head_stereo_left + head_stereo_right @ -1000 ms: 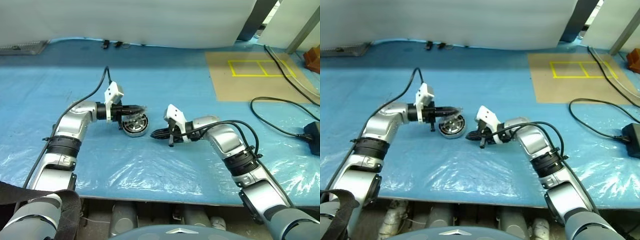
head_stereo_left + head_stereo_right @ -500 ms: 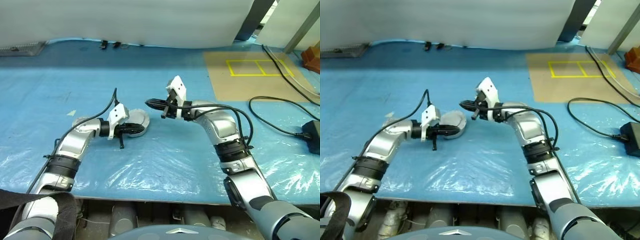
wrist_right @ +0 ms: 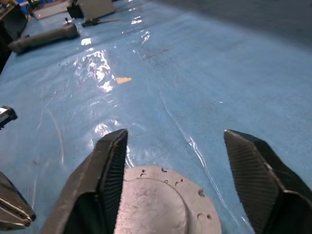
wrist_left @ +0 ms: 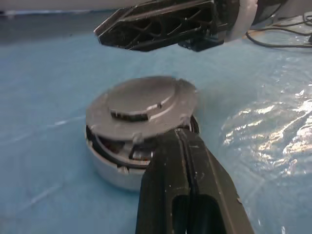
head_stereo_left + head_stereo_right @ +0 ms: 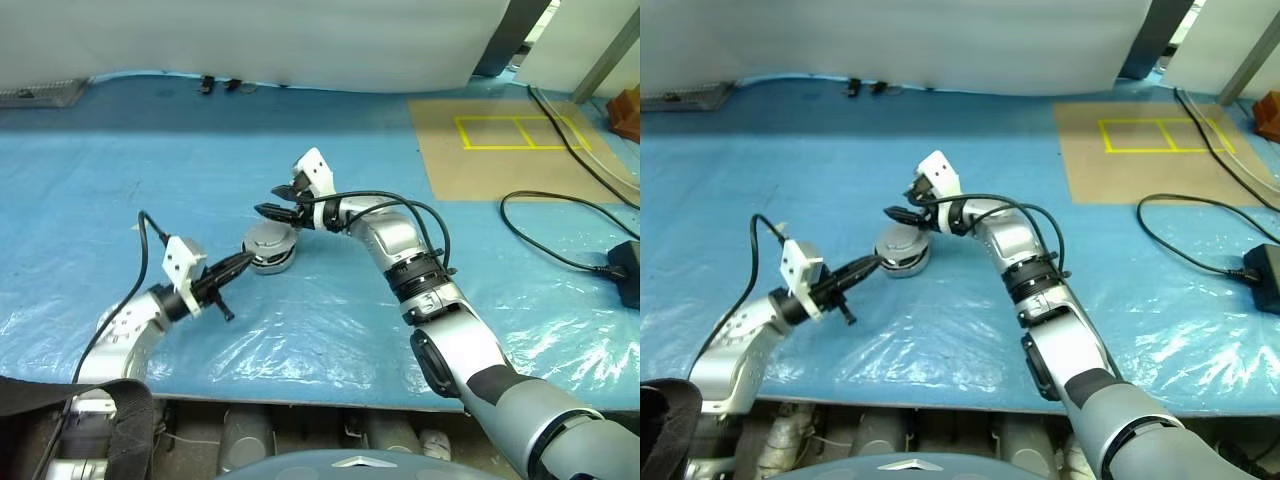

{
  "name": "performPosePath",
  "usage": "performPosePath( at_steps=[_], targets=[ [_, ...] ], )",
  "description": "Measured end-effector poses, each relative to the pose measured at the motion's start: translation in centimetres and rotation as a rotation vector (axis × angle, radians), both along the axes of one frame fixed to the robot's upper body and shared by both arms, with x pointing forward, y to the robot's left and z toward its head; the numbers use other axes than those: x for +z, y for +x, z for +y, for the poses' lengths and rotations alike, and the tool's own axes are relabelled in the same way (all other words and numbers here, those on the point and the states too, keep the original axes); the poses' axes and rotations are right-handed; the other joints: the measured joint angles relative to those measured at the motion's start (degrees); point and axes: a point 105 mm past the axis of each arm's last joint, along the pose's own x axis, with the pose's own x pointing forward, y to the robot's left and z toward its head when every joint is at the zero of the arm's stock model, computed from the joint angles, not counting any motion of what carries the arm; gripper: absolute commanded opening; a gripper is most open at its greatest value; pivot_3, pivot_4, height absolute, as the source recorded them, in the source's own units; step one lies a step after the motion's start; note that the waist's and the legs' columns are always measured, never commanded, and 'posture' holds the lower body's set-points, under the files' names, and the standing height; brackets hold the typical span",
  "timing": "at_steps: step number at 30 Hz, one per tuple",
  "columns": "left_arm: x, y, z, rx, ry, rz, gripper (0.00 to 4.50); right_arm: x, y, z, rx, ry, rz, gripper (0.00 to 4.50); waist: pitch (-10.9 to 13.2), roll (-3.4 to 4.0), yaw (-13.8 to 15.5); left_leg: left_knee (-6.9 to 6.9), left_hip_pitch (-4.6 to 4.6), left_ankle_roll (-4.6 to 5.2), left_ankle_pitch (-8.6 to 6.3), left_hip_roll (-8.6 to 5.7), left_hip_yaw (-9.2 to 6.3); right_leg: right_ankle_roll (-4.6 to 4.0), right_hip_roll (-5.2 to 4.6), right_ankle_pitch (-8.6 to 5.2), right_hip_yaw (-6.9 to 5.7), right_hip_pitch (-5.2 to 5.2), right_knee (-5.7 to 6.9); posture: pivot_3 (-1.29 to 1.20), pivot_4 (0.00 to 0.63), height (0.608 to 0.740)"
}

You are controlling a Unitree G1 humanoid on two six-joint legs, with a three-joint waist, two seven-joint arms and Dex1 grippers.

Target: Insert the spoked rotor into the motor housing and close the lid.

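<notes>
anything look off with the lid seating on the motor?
Yes. The grey lid sits on the motor housing tilted, not flush: a gap on the near side shows copper windings. The right tool hovers open above it; the left tool, shut, points at its edge.

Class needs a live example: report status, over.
Left gripper shut, beside motor housing. Right gripper open, above lid. Lid sits crooked on housing. Nothing in the way.

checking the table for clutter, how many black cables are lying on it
2 in view: a looped thin black cable on the blue sheet by the brown board, and a straighter black cable running across that brown board. More may lie outside the frame.
</notes>
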Motion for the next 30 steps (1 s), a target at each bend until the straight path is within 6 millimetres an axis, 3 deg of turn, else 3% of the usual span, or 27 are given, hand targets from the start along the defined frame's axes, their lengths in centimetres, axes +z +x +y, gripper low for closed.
performPosePath(
  at_steps=[2,8,14,19,30],
  targets=[
    [0.0,-0.4,0.7,0.052,-0.005,-0.007,0.0,-0.4,-0.2,0.3,0.019,-0.02,0.0,4.46,0.0,0.0,-0.1,0.11,0.04,0.0,0.0,0.01,0.0,0.0,-0.01,0.0,0.01,0.02,0.07,0.0,0.15,0.74],
    [-0.6,-0.9,1.5,0.162,-0.014,-0.014,0.0,-2.3,-0.9,0.7,0.064,-0.094,0.021,4.46,0.0,0.0,-0.1,0.17,0.1,0.0,0.0,0.03,0.0,-0.01,0.0,0.0,0.02,0.02,0.24,0.0,0.15,0.74],
    [0.3,-0.2,1.2,0.192,-0.02,-0.048,0.0,-4.1,-1.6,0.8,0.097,-0.181,0.009,4.46,0.0,0.0,-0.1,0.25,0.09,0.0,0.0,0.02,0.0,-0.01,-0.02,0.0,0.02,0.03,0.28,0.0,0.15,0.74],
    [1.4,0.4,0.9,0.2,-0.026,-0.069,0.0,-4.5,-1.5,0.5,0.106,-0.235,-0.059,3.05,0.0,-0.01,-0.1,0.36,0.18,0.0,0.0,0.02,0.01,-0.02,-0.01,0.0,0.07,0.04,0.45,0.0,0.15,0.74],
    [1.8,0.5,1.6,0.243,-0.03,-0.081,0.0,-4.1,-1.9,1.3,0.103,-0.255,-0.081,3.05,0.0,-0.01,-0.3,0.44,0.18,0.0,-0.01,0.04,0.0,-0.02,-0.01,0.0,0.09,0.03,0.52,0.0,0.15,0.74]
  ],
)
